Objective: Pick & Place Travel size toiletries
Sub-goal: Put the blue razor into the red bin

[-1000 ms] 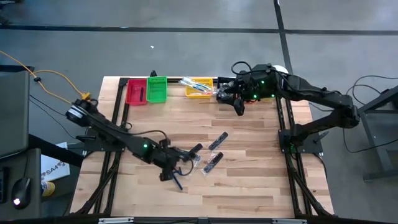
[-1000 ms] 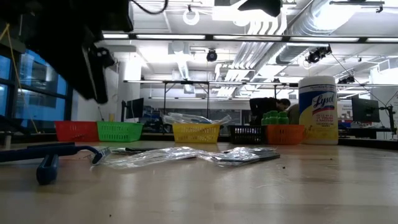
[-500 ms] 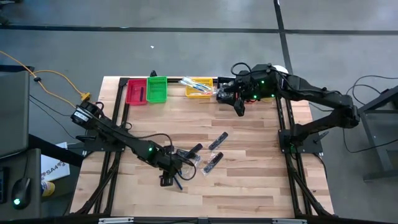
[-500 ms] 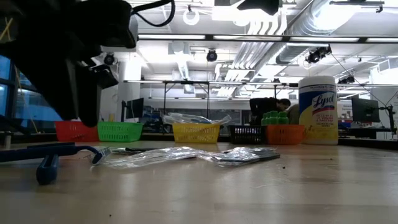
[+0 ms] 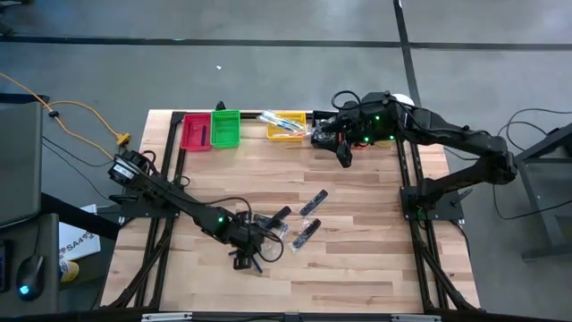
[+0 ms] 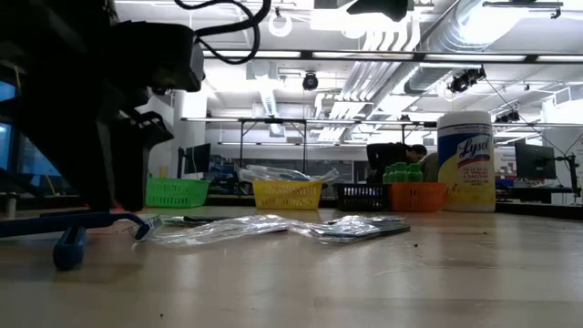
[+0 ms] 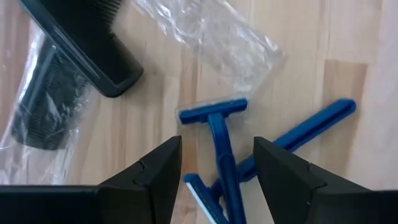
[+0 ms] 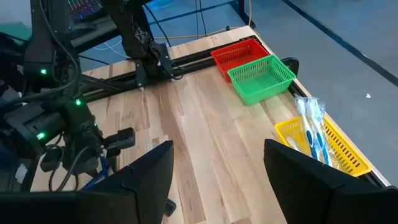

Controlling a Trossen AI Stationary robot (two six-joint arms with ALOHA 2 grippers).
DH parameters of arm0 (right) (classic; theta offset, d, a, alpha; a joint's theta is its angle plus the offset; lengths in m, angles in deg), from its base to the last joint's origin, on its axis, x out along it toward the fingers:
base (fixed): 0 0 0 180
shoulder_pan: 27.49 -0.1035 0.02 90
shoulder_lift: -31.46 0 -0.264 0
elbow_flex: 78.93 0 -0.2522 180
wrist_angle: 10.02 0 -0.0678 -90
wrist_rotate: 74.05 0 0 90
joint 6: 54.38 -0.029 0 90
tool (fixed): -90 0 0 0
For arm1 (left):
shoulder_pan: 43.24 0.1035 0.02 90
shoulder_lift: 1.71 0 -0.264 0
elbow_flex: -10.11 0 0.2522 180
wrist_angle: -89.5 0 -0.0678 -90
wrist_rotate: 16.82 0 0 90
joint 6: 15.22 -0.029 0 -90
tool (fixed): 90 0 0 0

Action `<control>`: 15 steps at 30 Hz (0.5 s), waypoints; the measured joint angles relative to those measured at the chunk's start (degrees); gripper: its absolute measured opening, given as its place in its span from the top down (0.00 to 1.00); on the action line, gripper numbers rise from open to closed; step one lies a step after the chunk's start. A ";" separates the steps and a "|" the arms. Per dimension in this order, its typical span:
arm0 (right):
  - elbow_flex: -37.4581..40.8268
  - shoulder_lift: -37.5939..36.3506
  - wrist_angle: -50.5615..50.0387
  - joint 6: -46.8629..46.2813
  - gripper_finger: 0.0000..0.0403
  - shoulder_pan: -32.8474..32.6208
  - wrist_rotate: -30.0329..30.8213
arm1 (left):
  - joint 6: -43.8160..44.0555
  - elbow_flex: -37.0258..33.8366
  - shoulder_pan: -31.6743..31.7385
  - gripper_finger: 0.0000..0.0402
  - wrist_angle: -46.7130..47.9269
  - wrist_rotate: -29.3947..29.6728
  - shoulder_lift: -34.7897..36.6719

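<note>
We see the left gripper [image 7: 217, 168] low over the bench [image 5: 357, 259], fingers [image 7: 155, 171] spread and empty, straddling the blue razors [image 7: 224, 158] lying flat. The right gripper [image 5: 342, 154] waits beside the yellow bin [image 5: 286, 125], fingers apart, empty.

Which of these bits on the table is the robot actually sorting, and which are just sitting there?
Part of the job:
blue razors under the open left pincer
black comb
wrapped toothbrushes

Just lying about:
white Lysol jar

For sorting into:
red bin and green bin
</note>
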 joint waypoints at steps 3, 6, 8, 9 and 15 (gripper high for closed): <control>0.00 0.00 -0.02 0.00 0.41 0.00 -0.07 | 0.89 0.00 0.02 0.52 -1.01 1.09 0.02; 0.00 0.00 -0.01 0.05 0.41 0.00 -0.07 | 0.91 0.00 -0.01 0.52 -0.97 0.92 0.01; 0.00 0.00 -0.02 0.36 0.41 0.00 -0.07 | 1.26 0.02 -0.06 0.52 -1.27 0.34 -0.65; 0.00 0.00 0.00 0.60 0.41 0.00 -0.05 | 1.46 0.02 -0.01 0.52 -1.31 0.26 -1.11; 0.00 0.00 -0.02 1.10 0.41 0.00 -0.04 | 3.27 0.01 0.00 0.52 -2.27 -0.52 -2.91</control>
